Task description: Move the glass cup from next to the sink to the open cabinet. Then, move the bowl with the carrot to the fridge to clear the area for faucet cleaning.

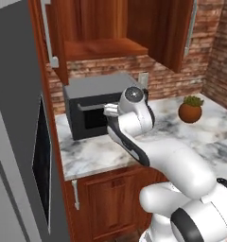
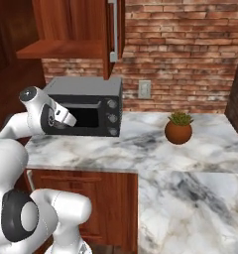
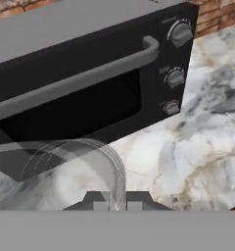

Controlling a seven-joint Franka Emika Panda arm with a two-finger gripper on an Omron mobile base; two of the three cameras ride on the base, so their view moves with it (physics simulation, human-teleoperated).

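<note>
The glass cup (image 3: 65, 171) shows in the hand view as a clear, grey-tinted tumbler right in front of the camera, its round rim facing the lens, so its long axis runs roughly along the line of the claw (image 3: 117, 203). Through its wall the marble and the dark front of the microwave (image 3: 90, 83) can be seen. The claw is closed on the cup: its two dark tips sit close together at the bottom of the hand view with the cup's rim wall pinched between them.

In the base views the arm is folded in, the hand raised in front of the microwave's door above the marble desk (image 1: 101, 156); the cup itself is too faint to make out there. The microwave is black with a grey bar handle (image 3: 75, 81) across its door and three round knobs (image 3: 179, 33) in a column on its right side. Small marks sit beside the knobs, too blurred to read.

Above the microwave hangs the open cabinet (image 1: 106, 47), reddish-brown, its door swung outward and its wooden shelf bare. On the brick wall next to the microwave is a pale outlet plate (image 2: 144, 89). Farther along the desk stands a round brown pot with a green plant (image 2: 178, 129), well apart from the microwave. A grey panel (image 1: 16, 142) fills the left of the left base view.
</note>
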